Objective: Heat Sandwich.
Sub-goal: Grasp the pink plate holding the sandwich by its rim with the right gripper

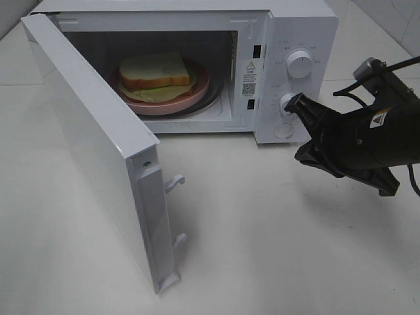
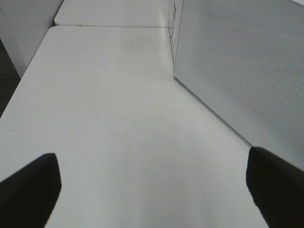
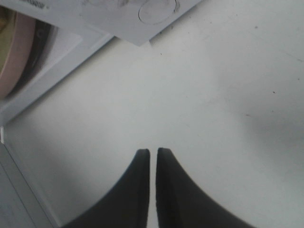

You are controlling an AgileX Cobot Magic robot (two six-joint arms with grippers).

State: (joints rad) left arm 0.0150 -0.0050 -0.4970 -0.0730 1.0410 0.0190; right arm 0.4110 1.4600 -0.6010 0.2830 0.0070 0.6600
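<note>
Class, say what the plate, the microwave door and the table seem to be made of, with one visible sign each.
Plate: smooth pink, even colour, soft sheen; plastic or glazed ceramic, unclear. Microwave door: white, likely plastic edge, with moulded latch hooks. Table: white, smooth, matte, probably laminate; faint scuffs show.

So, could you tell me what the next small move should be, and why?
Probably push the open door shut with the left gripper: the sandwich already sits on its plate inside the microwave, and that gripper, open and empty, is right beside the door's outer face.
</note>
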